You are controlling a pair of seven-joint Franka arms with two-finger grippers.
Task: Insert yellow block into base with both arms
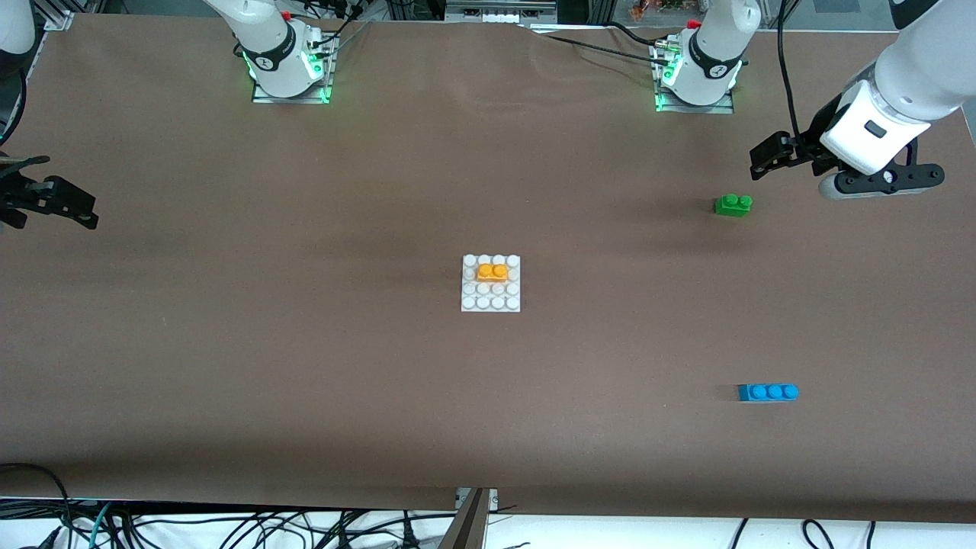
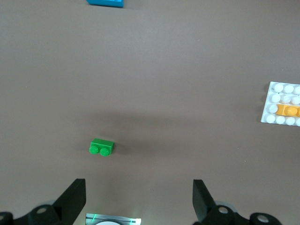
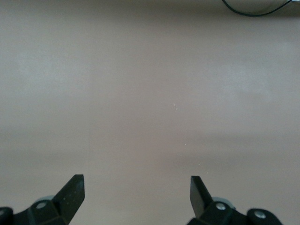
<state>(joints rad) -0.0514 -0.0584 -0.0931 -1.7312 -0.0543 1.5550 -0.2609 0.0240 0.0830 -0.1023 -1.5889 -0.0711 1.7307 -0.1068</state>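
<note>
The yellow block [image 1: 492, 271] sits studs-up on the white base [image 1: 480, 302] in the middle of the table, in the base's second row from the robots' side. The left wrist view shows the yellow block [image 2: 287, 110] and the base [image 2: 272, 117] at its edge. My left gripper [image 1: 759, 160] hangs open over the table at the left arm's end, close to a green brick, with nothing between its fingers [image 2: 75, 197]. My right gripper [image 1: 90, 213] waits open at the right arm's end, over bare table, its fingers [image 3: 72, 192] empty.
A green two-stud brick [image 1: 733, 204] [image 2: 101, 147] lies near the left gripper. A blue three-stud brick [image 1: 768, 392] [image 2: 105, 2] lies nearer to the front camera at the same end. Cables hang past the table's front edge [image 1: 473, 503].
</note>
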